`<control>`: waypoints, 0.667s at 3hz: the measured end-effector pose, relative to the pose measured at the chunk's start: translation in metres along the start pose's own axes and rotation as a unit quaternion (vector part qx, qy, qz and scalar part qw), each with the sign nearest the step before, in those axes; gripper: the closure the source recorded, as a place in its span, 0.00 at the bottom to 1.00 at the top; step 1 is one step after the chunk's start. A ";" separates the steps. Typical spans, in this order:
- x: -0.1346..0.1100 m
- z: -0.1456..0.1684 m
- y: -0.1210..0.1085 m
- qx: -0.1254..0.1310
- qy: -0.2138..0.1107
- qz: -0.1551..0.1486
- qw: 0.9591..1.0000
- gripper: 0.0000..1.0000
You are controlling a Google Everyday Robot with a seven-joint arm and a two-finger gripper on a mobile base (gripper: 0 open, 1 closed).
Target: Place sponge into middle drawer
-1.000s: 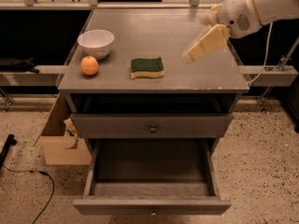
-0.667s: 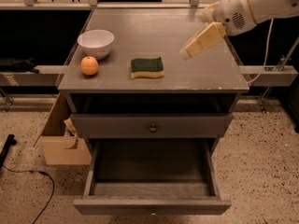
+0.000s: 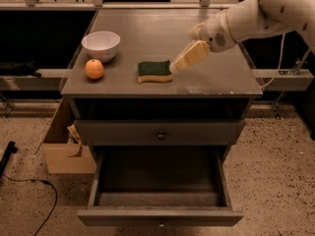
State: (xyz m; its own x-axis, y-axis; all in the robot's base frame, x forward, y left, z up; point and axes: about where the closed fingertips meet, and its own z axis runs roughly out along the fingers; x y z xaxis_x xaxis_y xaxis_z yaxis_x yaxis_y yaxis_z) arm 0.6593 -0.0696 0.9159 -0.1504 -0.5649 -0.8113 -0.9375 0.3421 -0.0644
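The sponge point(image 3: 154, 71), dark green over yellow foam, lies flat near the front middle of the grey cabinet top point(image 3: 216, 77). My gripper point(image 3: 183, 60) reaches in from the upper right on a white arm; its cream fingertips point(image 3: 189, 55) sit just right of the sponge, close to its right edge. The middle drawer point(image 3: 160, 215), the lower grey one, is pulled wide open below and nothing shows inside it.
A white bowl point(image 3: 101, 45) and an orange fruit point(image 3: 94, 69) sit at the left of the cabinet top. The upper drawer front point(image 3: 160, 132) with a round knob is closed. A cardboard box point(image 3: 66, 149) stands on the floor at the left, with a black cable point(image 3: 34, 183) nearby.
My gripper has moved left and down across the cabinet top, from well right of the sponge to right beside it. The sponge, bowl and orange have not moved.
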 end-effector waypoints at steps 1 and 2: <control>0.000 0.002 0.000 0.000 -0.001 0.000 1.000 0.00; -0.002 0.001 0.002 -0.001 -0.012 0.004 1.000 0.00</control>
State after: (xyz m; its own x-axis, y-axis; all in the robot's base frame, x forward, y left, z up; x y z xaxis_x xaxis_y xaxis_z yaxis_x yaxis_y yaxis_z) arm 0.6585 -0.0668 0.9166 -0.1507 -0.5436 -0.8257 -0.9369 0.3452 -0.0563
